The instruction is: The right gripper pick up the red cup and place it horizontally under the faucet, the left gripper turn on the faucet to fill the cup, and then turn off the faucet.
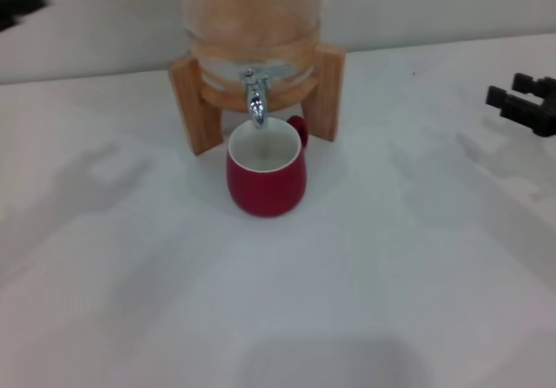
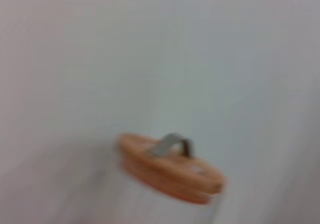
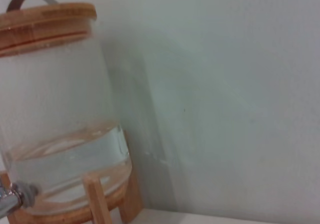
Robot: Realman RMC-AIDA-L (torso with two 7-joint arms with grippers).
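Observation:
The red cup (image 1: 266, 173) stands upright on the white table, its white inside showing. It sits right under the chrome faucet (image 1: 255, 101) of the clear drink dispenser (image 1: 252, 23), in front of the gap between the wooden stand legs. The cup's handle points back and to the right. My right gripper (image 1: 519, 103) hovers far off at the right edge, open and holding nothing. A dark blurred part of my left gripper (image 1: 19, 3) shows in the top left corner, well away from the faucet. The right wrist view catches the faucet (image 3: 11, 202) at its edge.
The wooden stand (image 1: 195, 101) holds the dispenser against the back wall. The left wrist view shows the wooden lid (image 2: 172, 169) with its metal strap handle. In the right wrist view, water fills the lower part of the glass jar (image 3: 60, 108). White table (image 1: 278, 301) lies in front.

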